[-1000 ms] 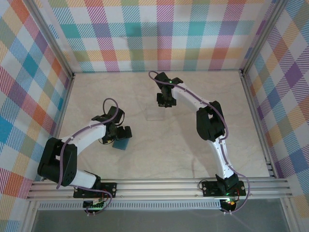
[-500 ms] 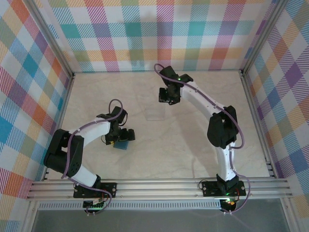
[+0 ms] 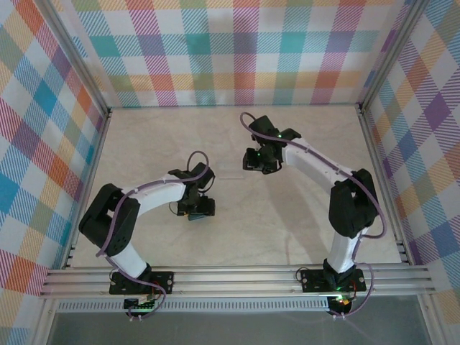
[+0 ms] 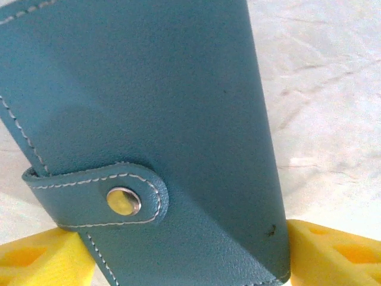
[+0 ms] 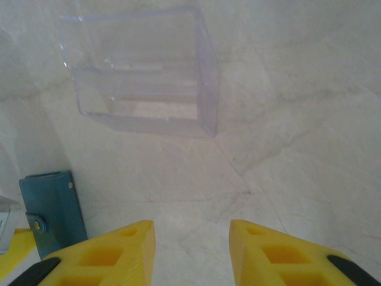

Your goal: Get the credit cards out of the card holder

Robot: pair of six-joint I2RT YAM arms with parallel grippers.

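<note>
Teal grained material with pale stitching is seen across most of the left wrist view: the card holder [image 4: 149,119] is folded shut, and its side tab [image 4: 65,199] is wrapped round one edge and fastened by a metal snap [image 4: 123,201]. The holder is tilted and is flanked at its lower edges by the yellow fingers [image 4: 36,259] of the left gripper [image 4: 187,256]. One finger is set against each side, so the pincer is taken to be closing on the holder across its width. What lies inside the holder is hidden by the closed cover. From above, the holder is seen at the left arm's tip, left of the middle of the pale marbled table [image 3: 302,223] and nearer the front than the back. The right gripper [image 5: 191,250] is placed further back and to the right, well apart from the holder. Its two yellow fingers [image 5: 107,256] are parted with a clear gap, and nothing is held between them; only bare table is seen through the gap. A clear plastic box [image 5: 143,77] is seen on the table ahead of that gripper. In the same wrist view the holder is shown face up at the lower left, with a yellow finger of the left gripper just beside it. The table is enclosed by walls in a pastel plaid pattern [image 3: 230,50].
</note>
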